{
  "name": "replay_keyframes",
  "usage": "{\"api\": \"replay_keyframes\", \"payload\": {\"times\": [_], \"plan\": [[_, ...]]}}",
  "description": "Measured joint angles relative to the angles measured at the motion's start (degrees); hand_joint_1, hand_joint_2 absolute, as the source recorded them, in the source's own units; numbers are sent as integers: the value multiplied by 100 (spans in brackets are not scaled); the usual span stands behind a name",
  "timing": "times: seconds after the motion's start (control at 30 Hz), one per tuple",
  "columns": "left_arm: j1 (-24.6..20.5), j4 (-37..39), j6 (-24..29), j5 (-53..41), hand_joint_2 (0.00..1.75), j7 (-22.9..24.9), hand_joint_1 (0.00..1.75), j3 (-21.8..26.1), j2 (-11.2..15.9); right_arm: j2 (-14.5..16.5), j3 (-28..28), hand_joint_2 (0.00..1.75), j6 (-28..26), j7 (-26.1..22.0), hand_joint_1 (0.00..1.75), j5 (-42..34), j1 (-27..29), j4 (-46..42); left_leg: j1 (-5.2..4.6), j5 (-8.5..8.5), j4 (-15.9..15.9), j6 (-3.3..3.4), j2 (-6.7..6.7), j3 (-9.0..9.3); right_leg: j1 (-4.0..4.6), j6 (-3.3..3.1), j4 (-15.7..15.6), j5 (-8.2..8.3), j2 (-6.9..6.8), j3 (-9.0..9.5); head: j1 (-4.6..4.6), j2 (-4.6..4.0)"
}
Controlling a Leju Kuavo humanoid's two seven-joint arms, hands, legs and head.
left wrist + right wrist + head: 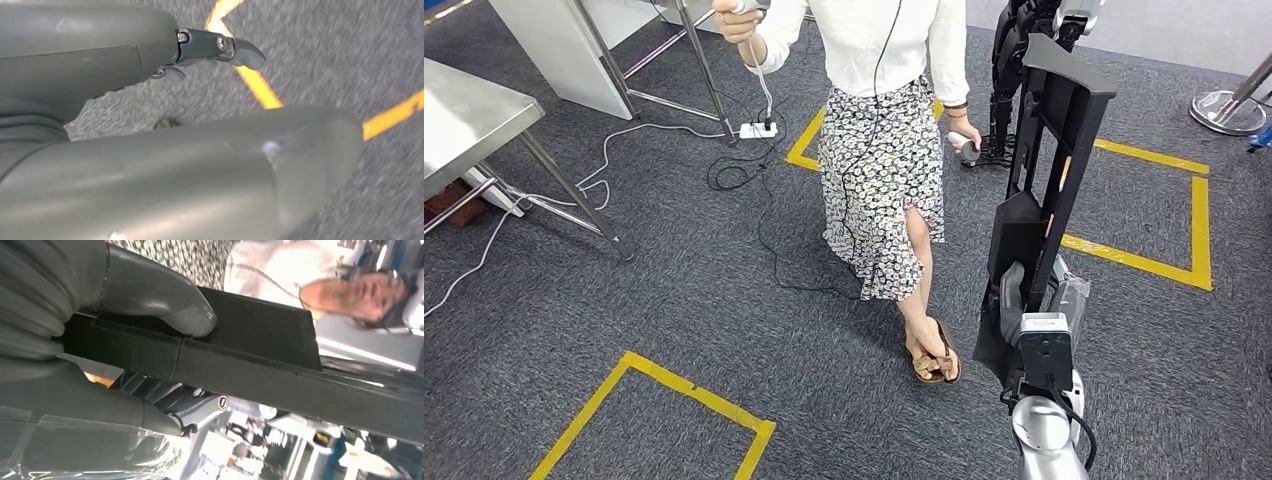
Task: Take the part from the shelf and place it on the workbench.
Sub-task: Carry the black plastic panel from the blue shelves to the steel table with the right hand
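While the right hand [1022,300] grips it, the black part [1049,150] stands upright at about three o'clock in the head view, above the grey carpet [674,300].

Seen from the right wrist, the part [240,357] is a matte black frame of flat bars with a wider plate at one end; the thick grey thumb [165,300] presses on one face and the darker fingers [165,395] wrap the other, closed tightly on it. In the head view its long rails rise from the hand towards one o'clock, ending in an angled top piece. The left hand [200,55] hangs over the carpet and yellow floor tape [255,82], fingers loosely extended and holding nothing. A person [879,120] in a white top and patterned skirt stands at twelve o'clock, beside a metal table [474,120] at ten o'clock.
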Motion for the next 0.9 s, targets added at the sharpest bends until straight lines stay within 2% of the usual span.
{"api": "replay_keyframes", "payload": {"times": [0.03,0.1,0.17,0.2,0.23,0.27,0.3,0.33,0.37,0.4,0.43,0.5,0.57,0.6,0.63,0.7,0.73,0.77,0.8,0.87,0.9], "plan": [[3,-1,9,2,0,0,0,2,6,10,2,175,0,-1,175,1,-6,8,-5,42,-145,21,-34,101,4,6,-22,-2,-15,26,-2,0],[2,0,18,-3,0,4,0,6,-1,22,3,175,-1,-4,175,2,-36,19,29,145,-435,111,-109,315,28,-4,139,-81,85,-26,-6,0],[-15,1,19,-10,0,13,0,8,-25,16,2,175,-2,-6,175,2,-55,34,67,189,-542,155,-201,399,14,-22,779,-298,241,-393,-2,0],[-25,2,18,-12,0,16,0,9,-39,10,2,175,-2,-5,175,1,-53,44,77,184,-537,149,-254,399,-6,-7,1129,-395,275,-616,3,0],[-27,3,15,-14,0,19,0,9,-54,2,2,175,-2,-3,175,1,-44,56,90,168,-525,125,-315,398,-33,34,1354,-426,287,-784,4,0],[-23,5,14,-14,0,21,0,9,-71,-4,2,175,-2,-2,175,1,-39,67,108,147,-499,91,-368,397,-65,99,1368,-366,289,-845,3,0],[-17,8,13,-15,0,24,0,10,-84,-8,2,175,-2,-1,175,1,-40,73,139,109,-444,37,-419,389,-103,188,1145,-214,289,-778,4,0],[-13,10,12,-15,0,26,0,12,-93,-10,2,175,-2,0,175,2,-44,76,175,53,-352,-34,-464,369,-146,282,780,-33,297,-629,8,0],[-10,9,12,-14,0,26,0,13,-92,-10,2,175,-2,2,175,3,-53,81,192,-21,-233,-115,-502,324,-168,348,477,100,322,-485,19,0],[-9,8,12,-15,0,26,0,15,-86,-8,3,175,-2,1,175,4,-62,84,210,-103,-97,-186,-534,268,-181,352,262,179,344,-376,30,0],[-10,6,12,-15,0,24,0,16,-78,-7,2,175,-2,3,175,5,-62,88,214,-167,7,-236,-554,217,-174,312,195,186,360,-335,33,0],[5,5,12,-15,0,21,0,20,-70,-5,1,175,-2,5,175,4,-63,91,237,-229,105,-272,-578,165,-146,179,236,157,355,-344,26,0],[28,7,8,-15,0,20,0,22,-70,-5,-1,175,-2,8,175,4,-68,92,276,-296,200,-311,-523,135,-138,117,231,156,339,-331,14,0],[33,8,5,-15,0,20,0,22,-71,-4,-1,175,-2,8,175,5,-71,93,296,-390,361,-343,-462,67,-137,98,226,154,333,-322,10,0],[32,9,2,-15,0,19,0,22,-73,-5,-1,175,-2,7,175,6,-72,93,315,-528,628,-377,-392,-60,-126,82,223,149,322,-312,5,0],[29,10,-5,-15,0,18,0,22,-77,-7,-1,175,-2,7,175,7,-70,93,346,-813,1313,-420,-305,-431,-96,60,223,132,290,-308,3,0],[31,11,-8,-15,0,18,0,22,-80,-8,-1,175,-2,7,175,7,-68,93,356,-876,1570,-422,-291,-593,-79,48,223,122,269,-306,2,0],[33,12,-10,-15,0,18,0,22,-82,-8,-1,175,-2,7,175,7,-67,93,359,-834,1645,-407,-286,-669,-61,35,223,111,249,-300,3,0],[35,13,-11,-15,0,18,0,22,-85,-8,-1,175,-2,7,175,7,-68,93,356,-711,1549,-377,-285,-656,-45,23,222,101,229,-288,3,0],[34,13,-11,-15,0,19,0,22,-82,-8,-1,175,-2,6,175,7,-71,92,307,-309,842,-262,-228,-334,-24,9,206,78,192,-236,6,0],[30,13,-11,-15,0,19,0,22,-77,-9,-1,175,-2,3,175,8,-71,91,272,-183,519,-217,-175,-171,-17,11,182,72,171,-206,10,0]]}}
